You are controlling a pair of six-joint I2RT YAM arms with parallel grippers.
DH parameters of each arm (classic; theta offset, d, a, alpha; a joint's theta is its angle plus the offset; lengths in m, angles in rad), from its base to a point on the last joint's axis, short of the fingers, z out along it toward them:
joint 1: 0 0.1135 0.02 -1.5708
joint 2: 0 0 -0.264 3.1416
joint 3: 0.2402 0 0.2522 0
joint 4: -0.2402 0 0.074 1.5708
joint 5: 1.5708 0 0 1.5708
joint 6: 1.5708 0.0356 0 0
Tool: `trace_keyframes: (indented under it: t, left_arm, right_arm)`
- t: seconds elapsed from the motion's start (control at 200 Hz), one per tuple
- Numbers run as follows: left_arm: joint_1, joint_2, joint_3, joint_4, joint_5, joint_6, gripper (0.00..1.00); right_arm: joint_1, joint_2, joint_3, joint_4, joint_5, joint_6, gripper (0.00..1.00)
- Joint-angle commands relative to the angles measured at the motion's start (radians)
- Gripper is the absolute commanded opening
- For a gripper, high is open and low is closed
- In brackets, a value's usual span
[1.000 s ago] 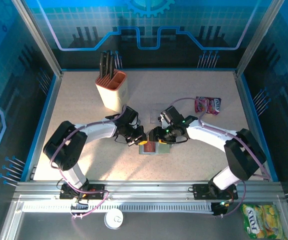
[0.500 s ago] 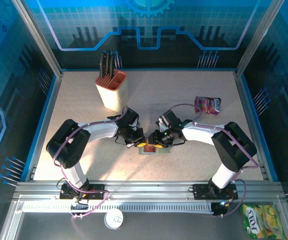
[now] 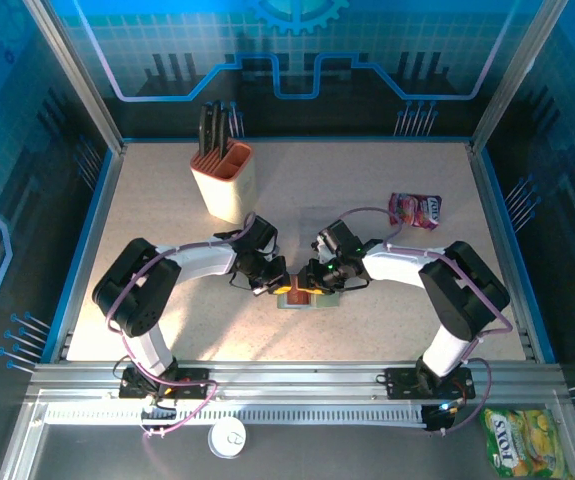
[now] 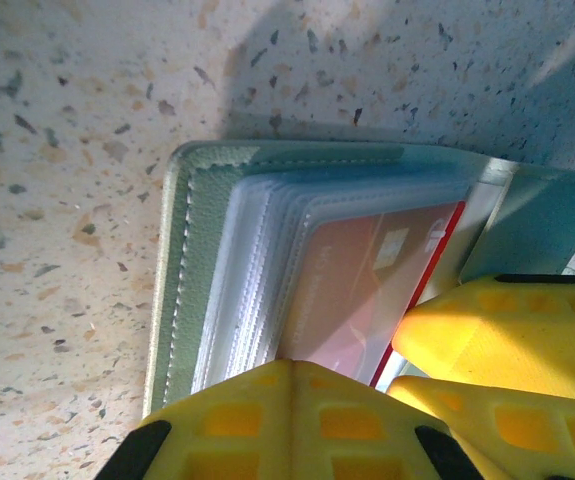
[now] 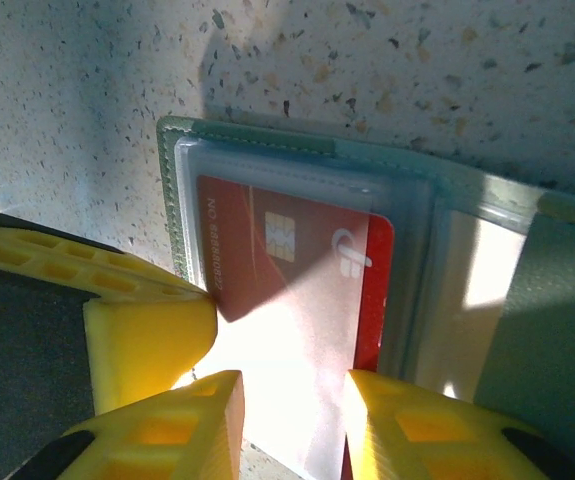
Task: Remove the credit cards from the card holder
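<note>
The card holder [image 3: 317,300] lies open on the table, grey-green with clear sleeves [image 4: 257,250]. A red credit card [image 5: 287,250] sticks partly out of a sleeve, chip side up; its red edge also runs along the sleeves [image 4: 422,285]. My left gripper [image 4: 289,368] is shut, its tip pressing on the sleeves at the holder's left panel [image 4: 192,260]. My right gripper [image 5: 295,420] hovers over the card's near end, jaws apart, the card's face in the gap. In the top view both grippers, left [image 3: 279,287] and right [image 3: 313,284], meet over the holder.
A beige knife block [image 3: 223,180] stands at the back left. A pink snack packet [image 3: 414,210] lies at the right. The left gripper's yellow finger [image 5: 147,325] sits close beside my right fingers. A yellow packet [image 3: 522,442] lies off the table.
The right gripper's jaws have narrowed over the card, and the right arm's elbow has swung in towards the holder. The left arm has stayed put, still shut.
</note>
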Motion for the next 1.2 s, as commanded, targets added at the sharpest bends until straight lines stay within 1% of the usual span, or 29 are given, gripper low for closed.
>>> trace_keyframes:
  t: [0.0, 0.47, 0.75, 0.98, 1.196]
  left_arm:
    - [-0.007, 0.014, -0.004, -0.044, -0.016, 0.028, 0.0]
    - [-0.007, -0.001, 0.003, -0.044, -0.015, 0.027, 0.0]
    - [-0.007, -0.008, 0.014, -0.044, -0.003, 0.025, 0.01]
    - [-0.015, -0.02, 0.049, -0.046, 0.023, 0.028, 0.0]
    - [-0.03, 0.005, 0.073, -0.044, 0.041, 0.032, 0.0]
  right_arm:
    - [-0.011, 0.014, -0.002, -0.04, 0.021, -0.021, 0.33]
    - [-0.011, -0.029, 0.01, -0.12, 0.085, -0.052, 0.32]
    - [-0.01, -0.053, 0.014, -0.138, 0.093, -0.056, 0.32]
    - [-0.015, -0.077, 0.001, -0.116, 0.081, -0.045, 0.33]
    - [-0.017, -0.07, -0.008, -0.129, 0.097, -0.041, 0.33]
